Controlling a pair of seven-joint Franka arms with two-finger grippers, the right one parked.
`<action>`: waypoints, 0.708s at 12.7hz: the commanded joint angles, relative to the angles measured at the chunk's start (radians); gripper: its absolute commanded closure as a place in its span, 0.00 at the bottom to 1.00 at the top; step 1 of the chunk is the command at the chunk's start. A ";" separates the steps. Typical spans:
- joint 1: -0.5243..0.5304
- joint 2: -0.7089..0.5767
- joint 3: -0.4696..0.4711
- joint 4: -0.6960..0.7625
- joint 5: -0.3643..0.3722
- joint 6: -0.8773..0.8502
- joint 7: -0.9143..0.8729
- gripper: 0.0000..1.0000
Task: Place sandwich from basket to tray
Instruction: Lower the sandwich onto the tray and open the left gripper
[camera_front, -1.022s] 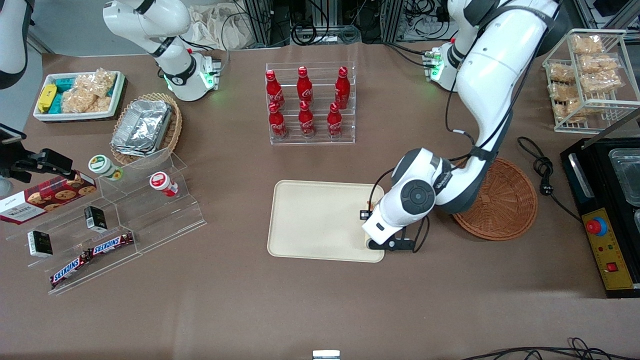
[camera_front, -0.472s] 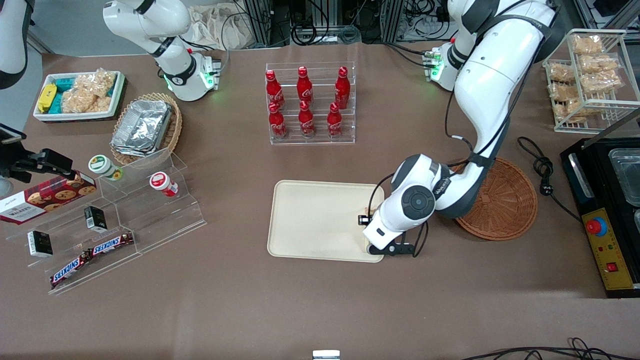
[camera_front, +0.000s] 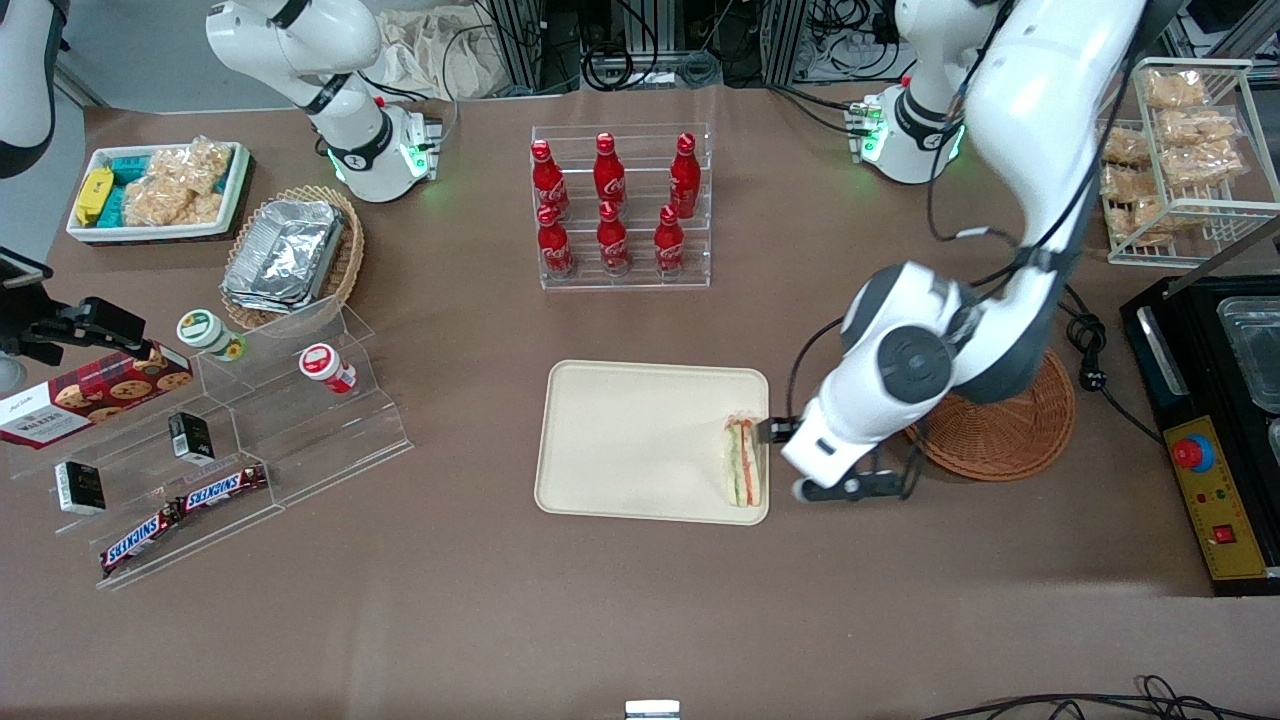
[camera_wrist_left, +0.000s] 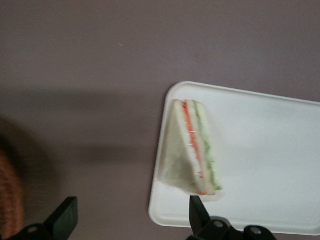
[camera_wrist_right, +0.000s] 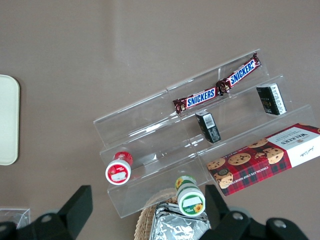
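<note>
The sandwich (camera_front: 743, 462) is a wrapped triangular wedge with orange-red and green layers. It lies flat on the cream tray (camera_front: 630, 440), at the tray's edge toward the working arm's end. My left gripper (camera_front: 815, 452) hangs above the table between the tray and the reddish-brown wicker basket (camera_front: 1010, 432), whose visible part is bare. In the left wrist view the gripper (camera_wrist_left: 131, 210) is open and empty over brown table, with the sandwich (camera_wrist_left: 192, 150) on the tray (camera_wrist_left: 270, 150) beside one finger (camera_wrist_left: 196, 207). A sliver of the basket (camera_wrist_left: 7, 200) shows there too.
A clear rack of red bottles (camera_front: 620, 210) stands farther from the camera than the tray. An acrylic snack shelf (camera_front: 230, 440), a tan basket of foil containers (camera_front: 290, 255) and a white snack bin (camera_front: 160, 190) lie toward the parked arm's end. A black machine (camera_front: 1220, 430) and cable (camera_front: 1085, 340) lie beside the basket.
My gripper was low over the tray's edge, hiding the sandwich. It has since risen and moved toward the basket, leaving the sandwich uncovered on the tray.
</note>
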 joint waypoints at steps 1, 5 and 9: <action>0.093 -0.306 -0.002 -0.290 -0.006 0.007 0.084 0.00; 0.202 -0.429 -0.001 -0.220 -0.014 -0.236 0.202 0.00; 0.371 -0.342 -0.001 0.073 -0.067 -0.448 0.387 0.00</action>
